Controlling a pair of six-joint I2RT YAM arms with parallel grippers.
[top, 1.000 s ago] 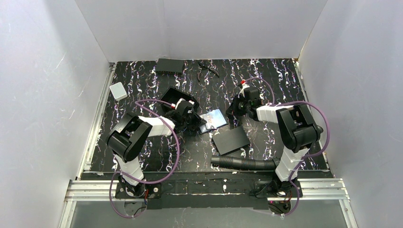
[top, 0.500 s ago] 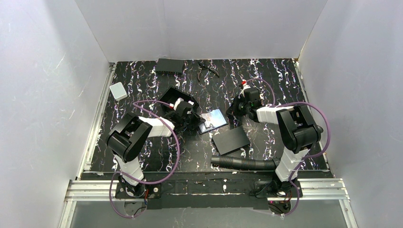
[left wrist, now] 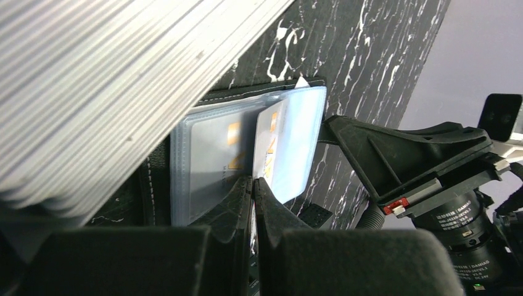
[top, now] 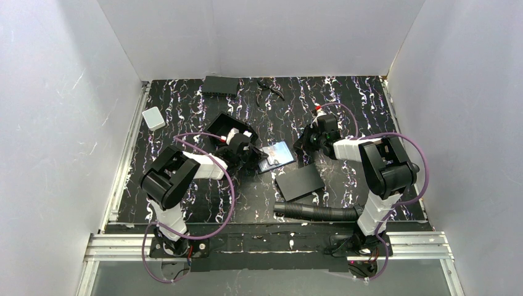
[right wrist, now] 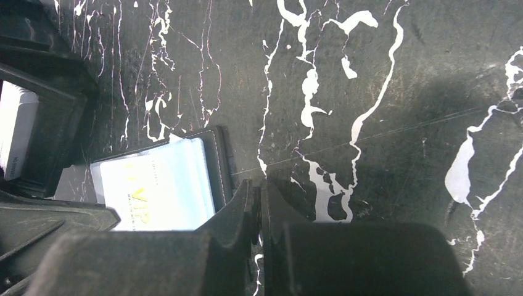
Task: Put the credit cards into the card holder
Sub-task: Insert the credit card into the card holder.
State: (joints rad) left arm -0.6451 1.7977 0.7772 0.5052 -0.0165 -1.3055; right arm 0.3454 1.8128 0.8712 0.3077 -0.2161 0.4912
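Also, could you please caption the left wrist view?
Left gripper, jaws shut, at the open card holder, with a white credit card in its fingers.

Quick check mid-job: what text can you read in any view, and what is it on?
"VIP": on the white credit card at the card holder, right wrist view.
"DAMIAO": on the right arm's motor label, left wrist view; the model code beside it is too small.
Small print above "VIP" and the orange marks on cards in the left wrist view: unreadable.
Top view: none legible.
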